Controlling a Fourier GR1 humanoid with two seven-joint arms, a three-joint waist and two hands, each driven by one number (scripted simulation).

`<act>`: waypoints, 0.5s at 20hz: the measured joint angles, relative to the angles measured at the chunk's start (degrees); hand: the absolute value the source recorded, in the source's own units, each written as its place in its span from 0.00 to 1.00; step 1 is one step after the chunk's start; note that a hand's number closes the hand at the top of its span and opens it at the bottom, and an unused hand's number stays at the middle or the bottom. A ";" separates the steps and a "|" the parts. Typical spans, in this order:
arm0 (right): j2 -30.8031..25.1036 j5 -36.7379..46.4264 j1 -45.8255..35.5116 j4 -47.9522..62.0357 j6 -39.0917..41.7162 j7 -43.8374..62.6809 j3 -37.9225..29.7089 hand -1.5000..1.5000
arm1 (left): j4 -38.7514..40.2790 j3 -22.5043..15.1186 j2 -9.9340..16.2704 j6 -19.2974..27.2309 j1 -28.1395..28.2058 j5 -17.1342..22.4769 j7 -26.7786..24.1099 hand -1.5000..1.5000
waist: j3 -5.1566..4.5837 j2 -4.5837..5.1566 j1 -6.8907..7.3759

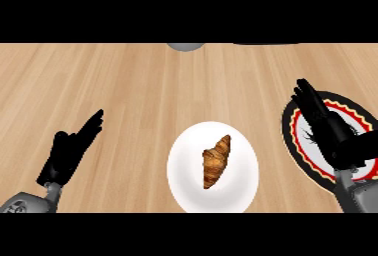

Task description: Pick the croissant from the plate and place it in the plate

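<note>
Croissant [216, 161] on white plate [186, 185], well apart from both hands' fingers.

Grey rounded object [185, 46] at wooden counter's [133, 85] far edge

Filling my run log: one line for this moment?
croissant on white plate | patterned plate empty | left hand open | right hand open

Right hand [332, 131] hides pt of patterned plate [361, 116]; grey obj [185, 46] cut off top.
</note>
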 measured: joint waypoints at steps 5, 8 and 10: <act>5.07 -8.55 3.22 6.92 -1.10 9.54 -1.41 0.00 | -4.24 2.01 0.68 -0.72 -4.04 -1.10 -4.85 0.50 | -0.51 1.12 0.83; 2.39 -7.08 3.32 11.87 -0.74 17.68 1.81 0.00 | -7.15 2.22 0.28 -1.85 -6.88 -1.36 -8.36 0.50 | -0.96 1.57 2.52; -0.95 -3.81 0.47 13.43 0.22 22.89 4.58 0.00 | -7.83 2.24 0.10 -3.02 -8.23 -1.22 -9.93 0.50 | -1.47 1.32 3.27</act>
